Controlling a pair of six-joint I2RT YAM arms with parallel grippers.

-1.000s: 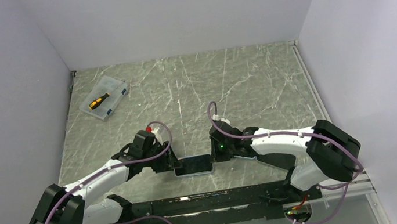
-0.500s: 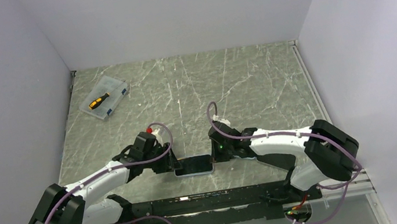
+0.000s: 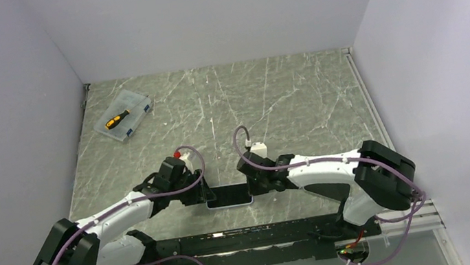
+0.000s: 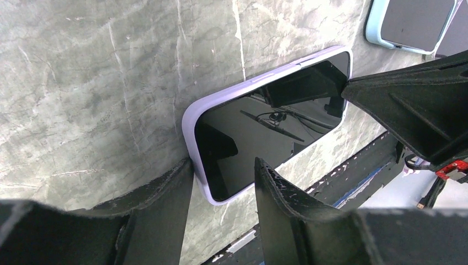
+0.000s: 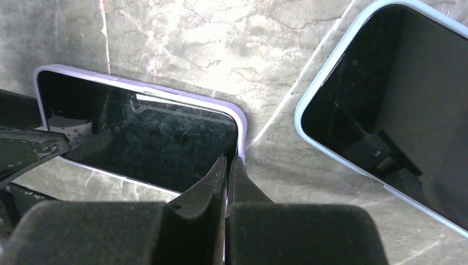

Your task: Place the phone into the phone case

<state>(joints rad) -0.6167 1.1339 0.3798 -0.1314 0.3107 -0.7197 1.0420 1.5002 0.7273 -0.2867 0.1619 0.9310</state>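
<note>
The phone [image 3: 229,195], black screen up, lies in a lilac case [image 4: 190,118] on the marble table near its front edge. My left gripper [image 4: 223,163] is open and straddles the phone's left end. One finger [image 4: 165,193] touches the case's rim and the other sits over the screen. My right gripper [image 5: 228,159] is shut on the lilac case's rim [image 5: 240,128] at the phone's right end. In the top view both grippers, left [image 3: 205,195] and right [image 3: 251,187], meet the phone from opposite ends.
A second phone in a light blue case [image 5: 397,110] lies just right of the lilac one and also shows in the left wrist view [image 4: 411,25]. A clear box with an orange screwdriver [image 3: 123,115] sits back left. The black mounting rail [image 3: 233,237] runs along the front edge.
My right arm has turned slightly and its gripper still sits over the phone's right end. The left arm and the phone have barely moved.
</note>
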